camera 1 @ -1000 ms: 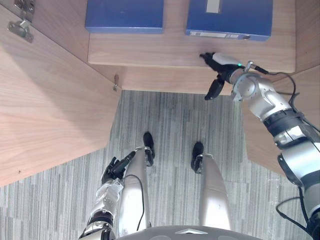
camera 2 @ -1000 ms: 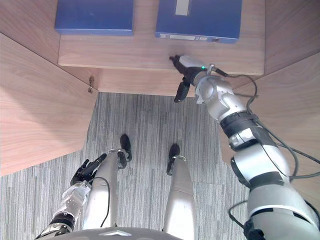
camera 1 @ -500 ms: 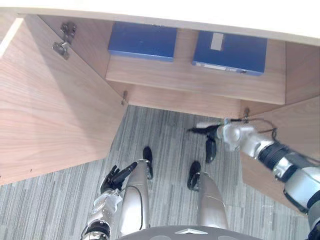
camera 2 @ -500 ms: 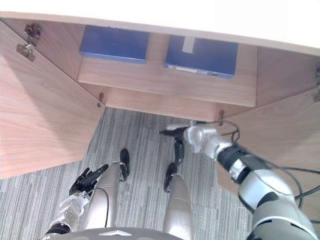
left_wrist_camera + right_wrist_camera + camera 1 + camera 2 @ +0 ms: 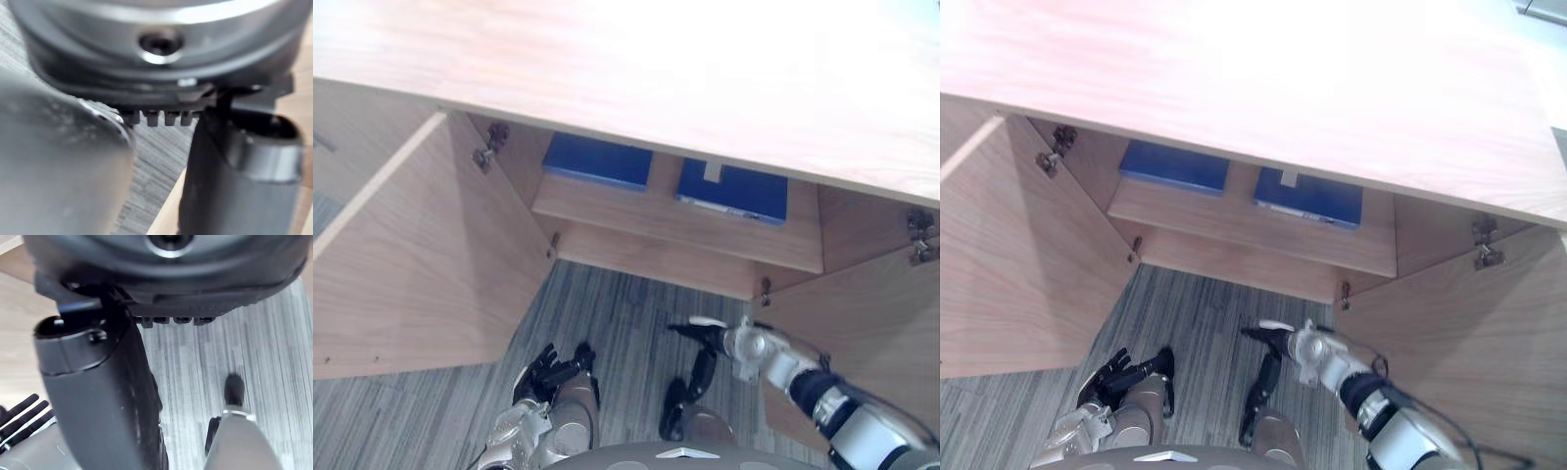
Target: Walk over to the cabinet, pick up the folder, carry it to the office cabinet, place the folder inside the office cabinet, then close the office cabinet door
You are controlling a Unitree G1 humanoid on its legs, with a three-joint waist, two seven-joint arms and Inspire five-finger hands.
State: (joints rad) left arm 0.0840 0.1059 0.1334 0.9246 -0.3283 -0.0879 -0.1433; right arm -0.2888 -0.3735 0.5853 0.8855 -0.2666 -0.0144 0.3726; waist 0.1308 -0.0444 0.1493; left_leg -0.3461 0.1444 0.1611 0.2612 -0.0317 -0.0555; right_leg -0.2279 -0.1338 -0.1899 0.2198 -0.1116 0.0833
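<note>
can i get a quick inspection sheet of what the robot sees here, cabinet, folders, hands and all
surface: wooden shelf inside the cabinet, under the pale cabinet top
job's things: left folder and right folder, both blue, lie flat on the shelf, apart; the right one bears a pale label
clutter: nothing seen
hands: right hand open, holding nothing, over the carpet in front of the shelf; left hand open, low at the robot's left side
cables: a black cable along the robot's right arm
surroundings: left door and right door both stand open; the carpet is grey and striped
</note>
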